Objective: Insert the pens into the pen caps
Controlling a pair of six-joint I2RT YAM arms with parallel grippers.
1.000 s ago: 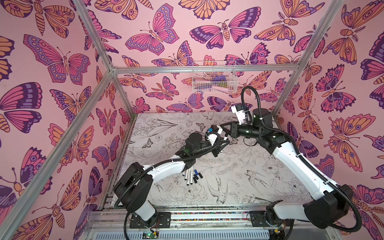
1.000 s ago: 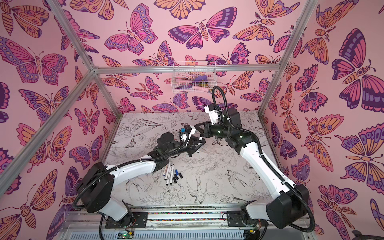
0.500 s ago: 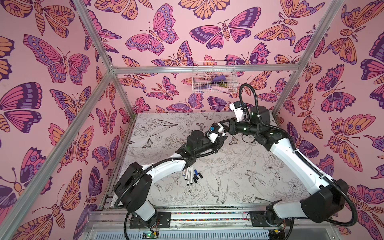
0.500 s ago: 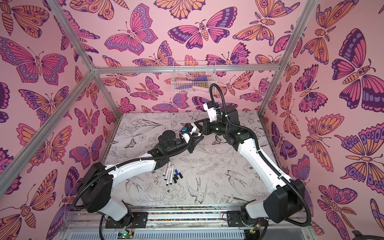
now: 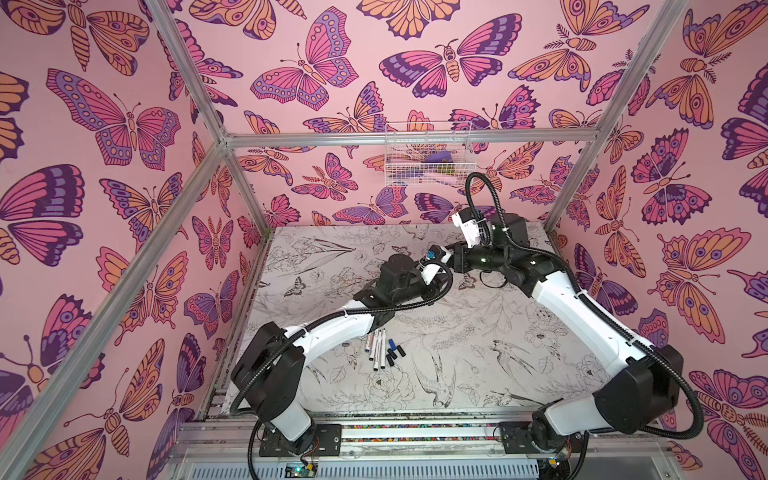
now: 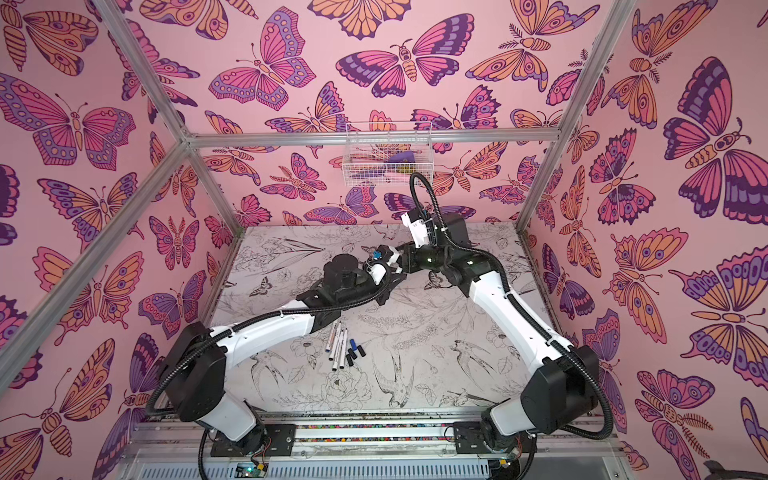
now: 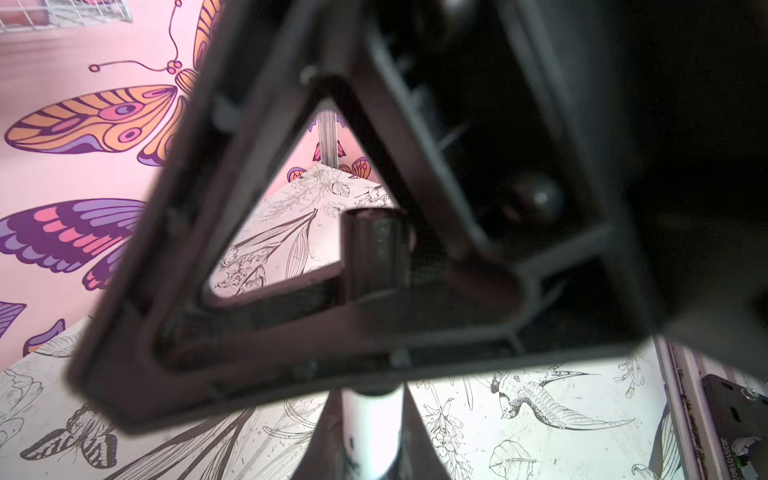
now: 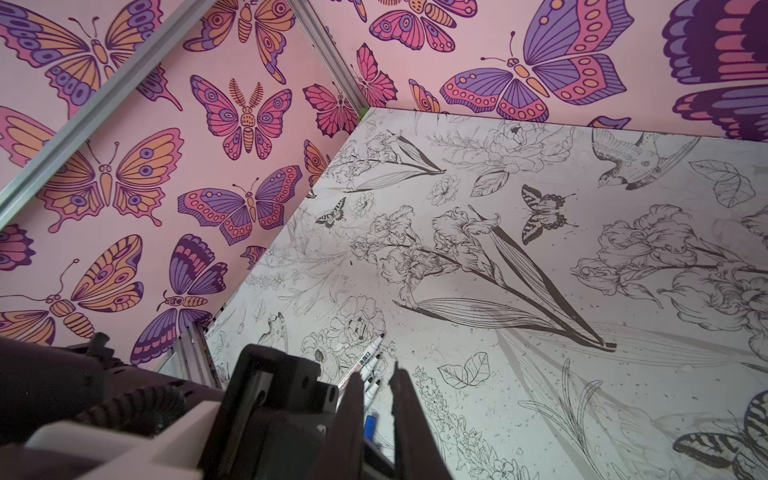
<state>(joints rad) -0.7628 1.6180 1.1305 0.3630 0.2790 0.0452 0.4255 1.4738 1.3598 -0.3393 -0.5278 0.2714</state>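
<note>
Both arms are meeting above the white line-drawn table sheet (image 5: 490, 357), just below and right of the centre of both top views.

Left gripper (image 7: 371, 453): its jaws are sitting closed on a slim white-barrelled marker pen (image 7: 373, 419). In the left wrist view its dark fingers (image 7: 417, 451) are flanking the barrel at bottom centre.

A short black plastic pen cap (image 7: 374, 253) is standing in line with that barrel at mid-frame. A dark triangular frame (image 7: 232, 232) is crossing in front between cap and barrel. Whether the cap is seated on the pen cannot be told.

Right gripper (image 8: 376, 376): it is closed down to a narrow slit at bottom centre of the right wrist view. The table sheet is showing through between its fingers (image 8: 355, 411). Whether it is pinching the cap cannot be told.

The other white pens (image 5: 376, 347) are lying side by side in the lower centre of both top views. Loose black caps (image 5: 395, 355) and one blue cap (image 5: 391, 344) are lying just beside them on the right.
</note>
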